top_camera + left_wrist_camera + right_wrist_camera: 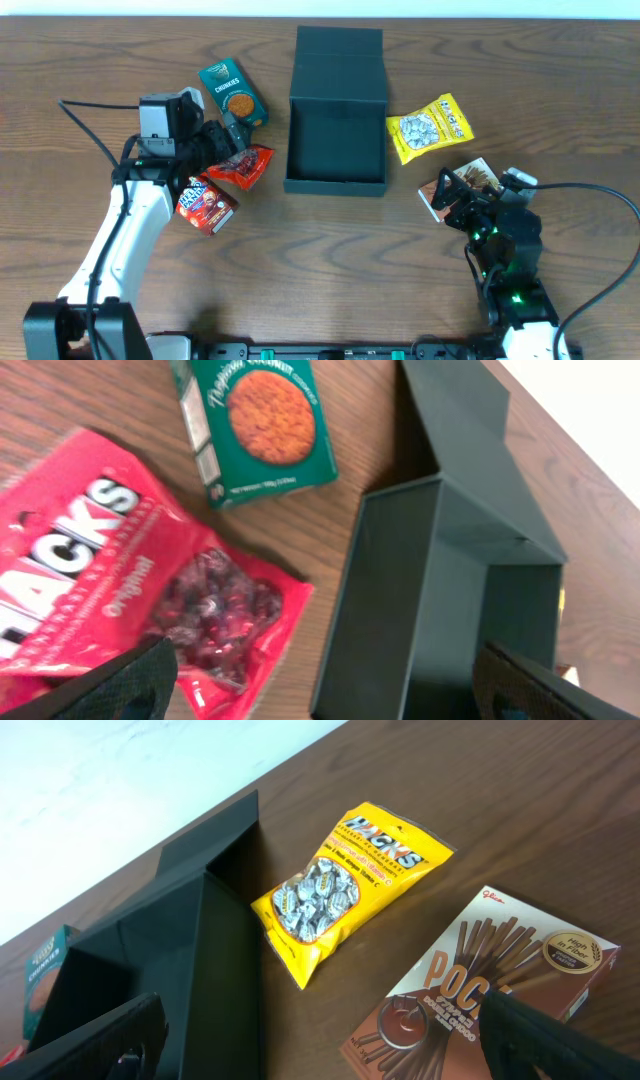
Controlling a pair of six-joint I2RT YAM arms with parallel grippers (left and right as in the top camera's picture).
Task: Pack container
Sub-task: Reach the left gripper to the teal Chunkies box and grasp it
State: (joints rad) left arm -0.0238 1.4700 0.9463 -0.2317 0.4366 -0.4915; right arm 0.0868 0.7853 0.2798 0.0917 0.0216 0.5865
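The dark teal-green container [336, 140] stands open at the table's middle, its flap lid folded back; it also shows in the left wrist view [440, 590] and the right wrist view [160, 970]. It looks empty. My left gripper [228, 140] is open, just above a red Hacks packet [244, 166] [120, 570], left of the container. My right gripper [458, 195] is open over a brown Pocky box [462, 185] [480, 990], right of the container. A yellow Hacks bag [430, 126] [340, 885] lies by the container's right side.
A small teal cookie packet [232, 94] [255, 420] lies left of the container's lid. A second red snack packet [205, 203] lies by the left arm. Cables trail off both arms.
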